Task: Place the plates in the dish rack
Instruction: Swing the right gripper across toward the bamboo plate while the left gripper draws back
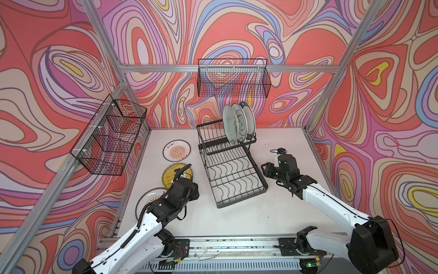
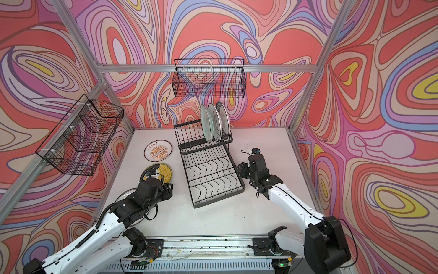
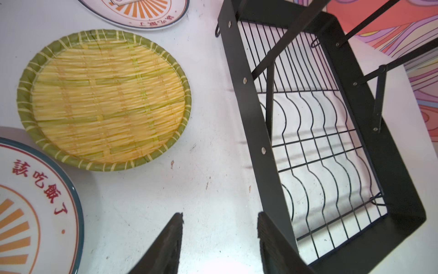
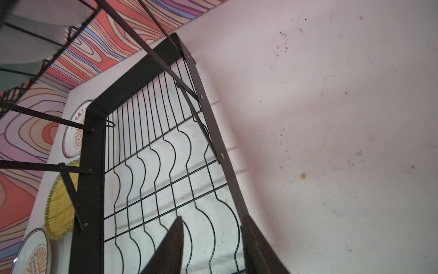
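The left gripper (image 3: 219, 214) hangs low over the table (image 1: 237, 225), jaws spread with nothing between them. One finger is just beside the rack's left rail, the other over bare tabletop. The right gripper (image 4: 212, 217) is spread too and holds nothing. One of its fingers sits above the wavy wires of the low tray, and the other lines up with the right rail near the rack's near right corner. I cannot tell whether any finger touches metal.

The rack (image 3: 254, 113) lies mid-table between the two grippers. Its long axis runs from the near side toward the back wall, with the near end swung a little right and the raised slotted tier at the far end. Three plates (image 1: 239, 123) stand on edge in that tier, crowded at its right end, faces turned left, with open slots beside them.

Left of the rack three things lie flat in a line. The far sunburst plate (image 1: 176, 151) is first, then the yellow woven basket near the left gripper, with arm cables looping over it. The near sunburst plate (image 3: 28, 201) lies close to the table's left edge, largely under the left arm (image 1: 147, 225) in both top views.

A side basket (image 1: 109, 135) hangs on the left wall above those plates, and a back basket (image 1: 233, 78) hangs above the tier. Open tabletop lies right of the rack and between its near end and the arm bases.
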You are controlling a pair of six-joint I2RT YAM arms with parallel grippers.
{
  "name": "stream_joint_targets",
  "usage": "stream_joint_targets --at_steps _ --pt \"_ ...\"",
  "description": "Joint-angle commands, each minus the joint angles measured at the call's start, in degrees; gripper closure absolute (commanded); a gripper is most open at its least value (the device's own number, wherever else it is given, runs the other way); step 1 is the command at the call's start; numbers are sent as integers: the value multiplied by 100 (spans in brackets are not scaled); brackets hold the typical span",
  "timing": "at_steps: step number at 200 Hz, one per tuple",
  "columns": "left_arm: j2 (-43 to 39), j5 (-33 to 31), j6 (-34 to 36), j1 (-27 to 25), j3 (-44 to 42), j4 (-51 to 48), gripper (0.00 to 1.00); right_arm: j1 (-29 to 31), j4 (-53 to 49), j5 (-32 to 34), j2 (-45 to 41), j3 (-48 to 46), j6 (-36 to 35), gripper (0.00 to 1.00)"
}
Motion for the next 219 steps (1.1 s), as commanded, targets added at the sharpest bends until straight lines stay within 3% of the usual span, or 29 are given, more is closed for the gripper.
stream_joint_targets --at_steps 1,30,62,96,136,177,194,219 --pt "-69 -95 119 96 152 -304 46 180 470 8 -320 -213 304 57" --pt "-90 -76 104 286 208 -388 46 611 709 126 -454 -267 514 57" --pt "-24 115 64 731 251 -485 46 1682 1321 517 -159 -241 926 55" --pt "-152 328 -87 1241 233 -539 46 2932 2060 1075 699 102 1340 55" --pt "-212 23 -107 1364 390 -911 46 3955 2841 1532 1942 694 1952 55" --pt "-466 -277 -108 1384 475 -1224 46 4509 3086 1922 2945 1503 2446 55" --pt "-623 -410 -144 1385 475 -1293 46 4623 2855 2251 3240 1823 2765 56" --pt "-769 -486 -167 1391 487 -1419 46 4628 2326 2236 3840 2493 3120 56"
